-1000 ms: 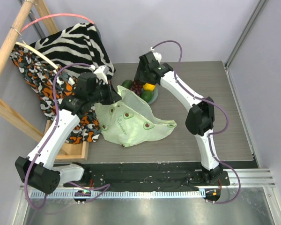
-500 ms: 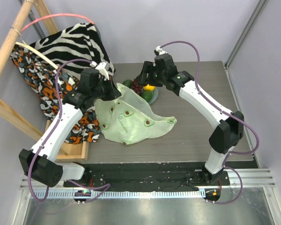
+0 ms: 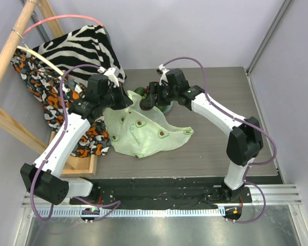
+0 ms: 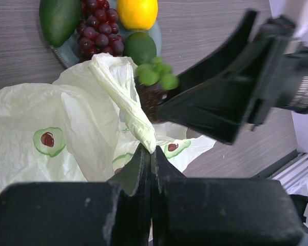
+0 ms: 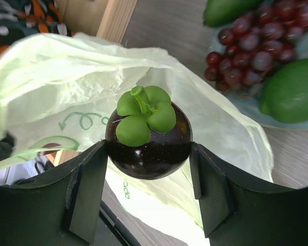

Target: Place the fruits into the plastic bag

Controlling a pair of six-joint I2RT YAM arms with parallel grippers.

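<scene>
The pale green plastic bag (image 3: 143, 130) lies on the table. My left gripper (image 4: 153, 149) is shut on a fold of its rim and holds the mouth lifted. My right gripper (image 5: 149, 148) is shut on a dark purple-brown round fruit (image 5: 148, 148) with a green cap, hanging just over the bag's open mouth (image 5: 66, 82). In the top view the right gripper (image 3: 146, 102) is close beside the left gripper (image 3: 124, 104). On the grey-blue plate (image 4: 66, 54) behind the bag rest an avocado (image 4: 59, 19), grapes (image 4: 98, 28), a lemon (image 4: 137, 13) and a lime (image 4: 140, 47).
A zebra-striped cloth (image 3: 87, 48) and an orange patterned cloth (image 3: 46, 97) hang over a wooden frame (image 3: 10, 123) at the left. A wooden tray edge (image 3: 82, 166) lies by the left arm. A wall post (image 3: 264, 36) borders the table's far right.
My right gripper has carried the dark round fruit from over the plate to above the bag's mouth. The left gripper kept holding the bag's rim nearly still.
</scene>
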